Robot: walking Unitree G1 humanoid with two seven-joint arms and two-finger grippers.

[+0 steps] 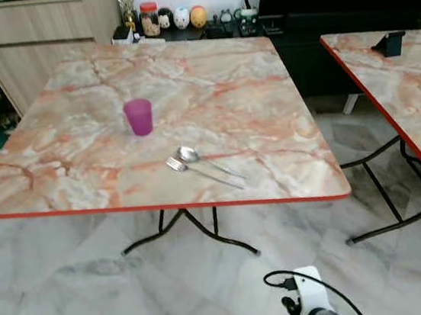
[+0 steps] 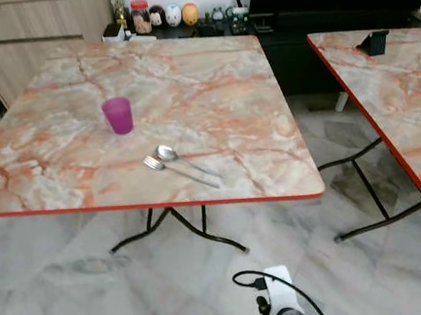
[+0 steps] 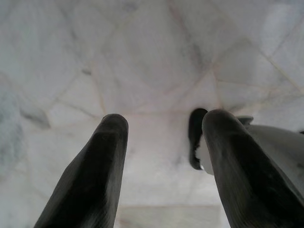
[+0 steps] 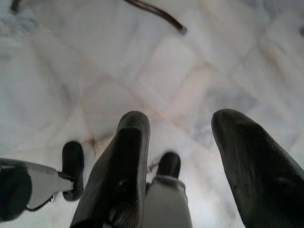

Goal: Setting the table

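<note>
Both hands, left hand and right hand, hang empty with fingers spread over the floor. The robot should step close to the table before reaching for the fork and spoon near the purple cup.

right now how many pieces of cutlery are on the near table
2: a spoon and a fork, side by side near the table's front edge, just right of the purple cup.

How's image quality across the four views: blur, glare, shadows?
Left eye view: soft overall, purple cup and the spoon and fork readable, mild sheen on the marble table, shelf items beyond it blurry. Right eye view: same. Left wrist view: fingers dark and out of focus, floor washed out. Right wrist view: fingers blurred, floor tiles smeared.
</note>
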